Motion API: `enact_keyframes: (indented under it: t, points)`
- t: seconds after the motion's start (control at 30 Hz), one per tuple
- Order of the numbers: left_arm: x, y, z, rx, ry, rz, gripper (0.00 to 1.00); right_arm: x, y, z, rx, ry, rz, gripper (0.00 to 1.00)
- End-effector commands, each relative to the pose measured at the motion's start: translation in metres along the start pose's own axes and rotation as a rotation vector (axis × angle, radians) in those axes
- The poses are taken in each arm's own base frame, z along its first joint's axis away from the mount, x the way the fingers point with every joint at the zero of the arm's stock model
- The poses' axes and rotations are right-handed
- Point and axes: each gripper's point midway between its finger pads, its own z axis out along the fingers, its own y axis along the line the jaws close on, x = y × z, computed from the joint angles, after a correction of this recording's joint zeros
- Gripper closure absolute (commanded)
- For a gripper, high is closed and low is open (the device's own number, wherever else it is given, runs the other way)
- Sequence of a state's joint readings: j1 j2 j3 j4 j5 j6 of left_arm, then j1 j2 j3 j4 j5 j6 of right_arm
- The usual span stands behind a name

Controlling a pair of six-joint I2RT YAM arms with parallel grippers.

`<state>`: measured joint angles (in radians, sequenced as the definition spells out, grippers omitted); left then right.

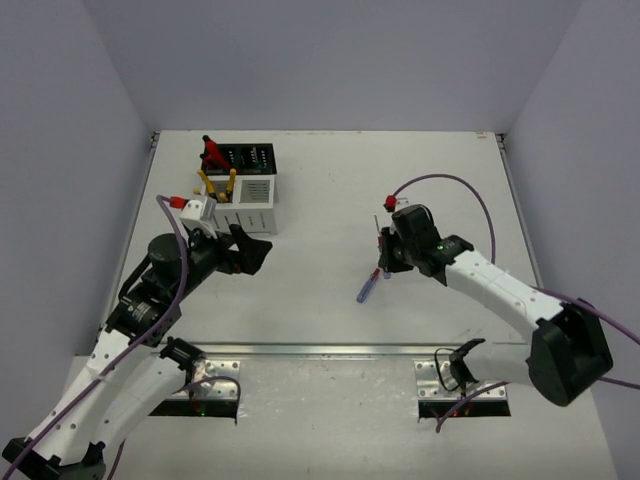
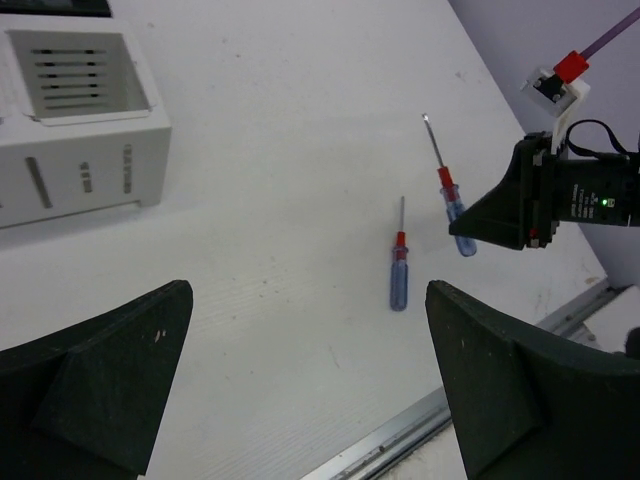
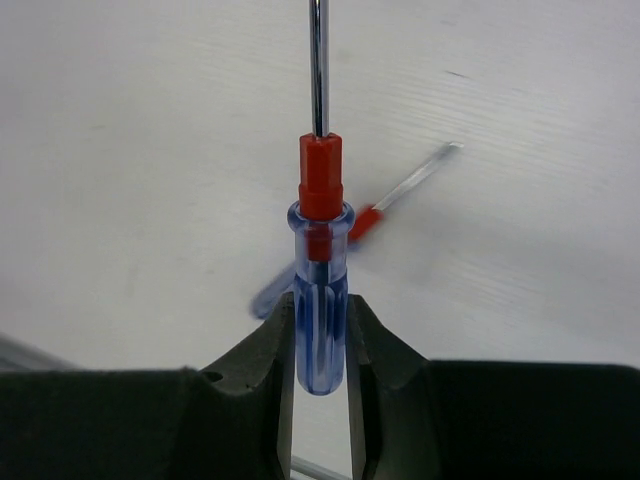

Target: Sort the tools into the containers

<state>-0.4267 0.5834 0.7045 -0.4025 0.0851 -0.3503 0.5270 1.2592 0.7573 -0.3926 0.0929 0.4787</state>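
Firmly, the right gripper (image 3: 320,335) pinched a blue-handled screwdriver (image 3: 320,255), apparently above the table (image 1: 320,190) at right, beside a second screwdriver (image 1: 367,289) lying flat, while the left gripper (image 2: 308,300) gaped near the white bin (image 2: 100,175).

white table (image 1: 330,190), pale lilac walls (image 1: 330,60)

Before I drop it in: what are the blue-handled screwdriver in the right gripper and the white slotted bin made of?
Blue-handled screwdriver: glossy translucent plastic handle, the shank showing through; opaque red collar, likely plastic; bright mirror-like shaft, probably plated steel. White slotted bin: opaque matte walls with clean-cut slots, plastic or painted metal; I cannot tell which.
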Motion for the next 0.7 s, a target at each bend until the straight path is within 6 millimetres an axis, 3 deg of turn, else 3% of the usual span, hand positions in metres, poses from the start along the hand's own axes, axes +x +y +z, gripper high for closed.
enact_keyframes:
  t: [0.0,0.03,0.13,0.23,0.4,0.47,0.53,0.67]
  points:
    - [-0.027,-0.081,0.000,0.418,-0.064,-0.160,0.00,-0.018,0.103,-0.058,-0.517,-0.179,-0.115,1.00]
    - [-0.019,-0.081,0.002,0.435,-0.047,-0.175,0.00,-0.016,0.112,-0.064,-0.571,-0.185,-0.123,1.00]
    - [-0.020,-0.115,-0.006,0.700,-0.080,-0.284,0.00,-0.012,0.153,-0.115,-0.843,-0.276,-0.202,1.00]
    - [-0.022,-0.127,-0.002,0.756,-0.092,-0.313,0.00,-0.011,0.164,-0.136,-0.921,-0.279,-0.228,1.00]
    - [-0.017,-0.152,0.010,0.783,-0.045,-0.309,0.08,-0.008,0.176,-0.155,-0.998,-0.279,-0.268,1.00]
    - [-0.013,-0.161,0.012,0.792,-0.029,-0.301,0.15,-0.008,0.179,-0.157,-1.005,-0.274,-0.274,1.00]
    - [-0.011,-0.168,0.014,0.799,-0.013,-0.294,0.30,-0.010,0.182,-0.159,-0.994,-0.269,-0.288,1.00]
    - [-0.005,-0.171,0.019,0.780,0.004,-0.299,0.46,-0.013,0.185,-0.160,-0.984,-0.264,-0.299,1.00]
